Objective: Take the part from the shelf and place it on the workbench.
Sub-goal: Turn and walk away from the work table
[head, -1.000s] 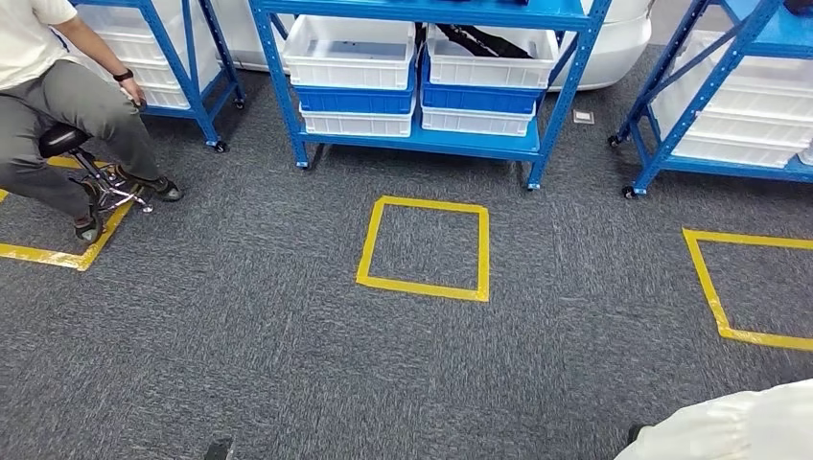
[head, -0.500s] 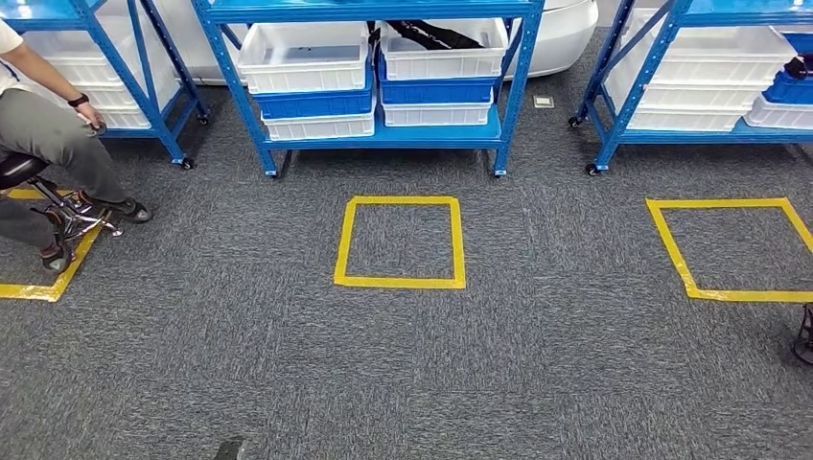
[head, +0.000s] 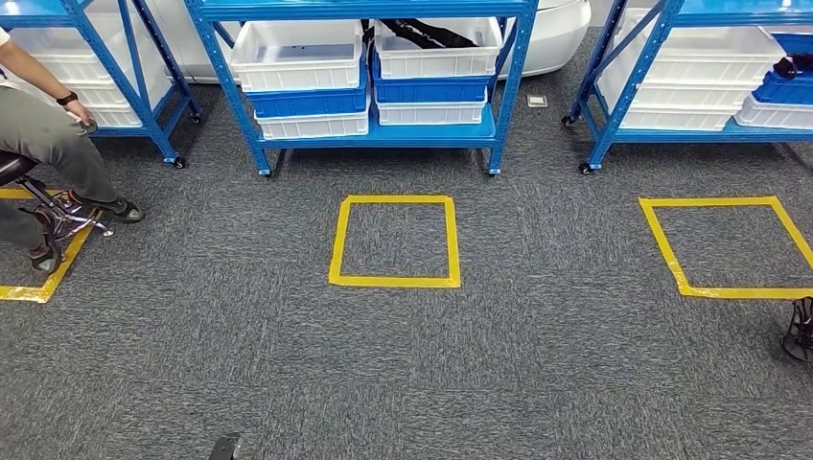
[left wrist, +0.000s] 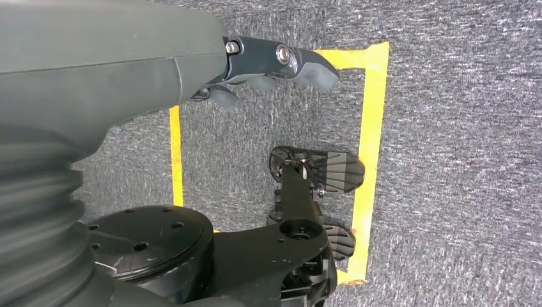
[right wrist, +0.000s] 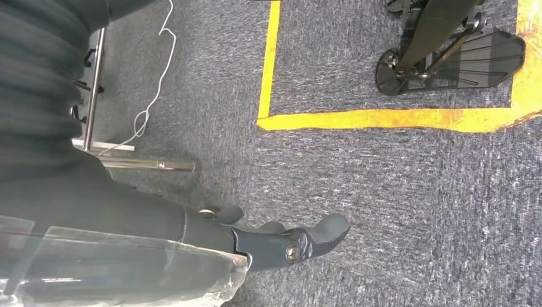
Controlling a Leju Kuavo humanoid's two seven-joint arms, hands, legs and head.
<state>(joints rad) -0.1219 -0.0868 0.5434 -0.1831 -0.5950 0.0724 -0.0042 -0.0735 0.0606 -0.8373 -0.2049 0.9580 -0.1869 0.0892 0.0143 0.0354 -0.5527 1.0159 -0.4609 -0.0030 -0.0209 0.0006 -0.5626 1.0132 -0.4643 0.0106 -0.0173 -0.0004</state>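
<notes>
A blue shelf rack (head: 383, 136) stands straight ahead across the grey carpet, holding white and blue bins. In the right white bin (head: 436, 59) on it lies a long black part (head: 431, 34). My left hand (left wrist: 268, 64) hangs beside my body over the carpet and holds nothing; its fingers lie loosely apart. My right hand (right wrist: 281, 240) also hangs low over the floor, with nothing in it and its thumb held out.
A person (head: 43, 144) sits on a stool at the far left by another blue rack (head: 115, 77). A third rack (head: 709, 96) stands at the right. Yellow tape squares (head: 395, 281) (head: 671, 259) mark the carpet. A dark wheeled base (head: 801, 331) sits at the right edge.
The camera has turned: the racks and tape squares have shifted left in the picture and straightened. A white sleeve at the lower right one second ago is gone.
</notes>
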